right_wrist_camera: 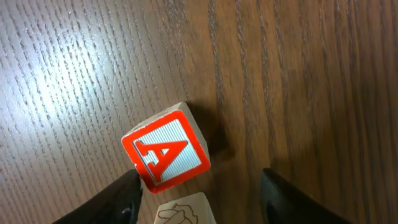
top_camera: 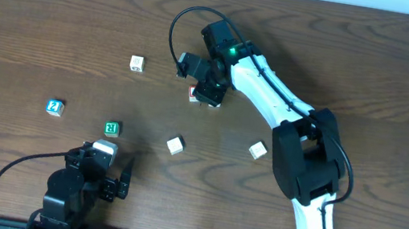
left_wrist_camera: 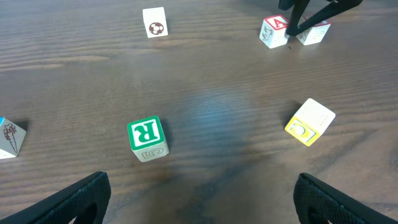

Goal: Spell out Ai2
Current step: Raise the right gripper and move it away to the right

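The red-framed A block lies on the table, its corner against the left finger of my open right gripper. A cream block with a line drawing lies between the fingers. In the overhead view the right gripper hangs over the A block at the upper middle. The A block also shows in the left wrist view. A blue 2 block lies at the left. My left gripper is open and empty, low at the front left. No i block can be made out.
A green R block lies just ahead of the left gripper. A soccer-ball block lies at the back left. Two cream blocks lie mid-table; one shows a yellow face.
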`<action>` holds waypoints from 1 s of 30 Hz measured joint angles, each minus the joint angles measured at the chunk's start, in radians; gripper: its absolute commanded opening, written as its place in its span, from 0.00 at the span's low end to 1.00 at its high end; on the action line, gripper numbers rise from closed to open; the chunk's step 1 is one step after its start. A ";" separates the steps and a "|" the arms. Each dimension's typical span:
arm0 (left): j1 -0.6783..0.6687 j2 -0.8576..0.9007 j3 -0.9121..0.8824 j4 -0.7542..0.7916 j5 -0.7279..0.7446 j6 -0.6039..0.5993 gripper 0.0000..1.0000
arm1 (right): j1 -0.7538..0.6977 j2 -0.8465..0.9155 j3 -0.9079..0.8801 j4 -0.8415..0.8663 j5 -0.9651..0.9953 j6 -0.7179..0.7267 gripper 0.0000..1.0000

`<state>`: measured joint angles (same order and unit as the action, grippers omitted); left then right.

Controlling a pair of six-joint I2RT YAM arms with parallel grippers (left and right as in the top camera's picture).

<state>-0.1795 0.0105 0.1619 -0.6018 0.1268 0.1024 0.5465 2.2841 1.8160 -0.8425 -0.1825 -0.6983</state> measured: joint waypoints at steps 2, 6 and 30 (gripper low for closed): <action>0.000 0.000 0.000 0.000 0.000 0.000 0.95 | 0.000 0.000 0.000 0.001 0.000 0.010 0.68; 0.000 0.000 0.000 0.000 0.000 0.000 0.95 | 0.000 0.000 0.000 0.003 0.000 0.015 0.68; 0.000 0.000 0.000 0.001 0.000 0.000 0.95 | 0.098 -0.534 0.089 -0.410 -0.045 0.189 0.99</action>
<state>-0.1795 0.0105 0.1619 -0.6010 0.1268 0.1024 0.6449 1.7504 1.9053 -1.2530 -0.2276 -0.5091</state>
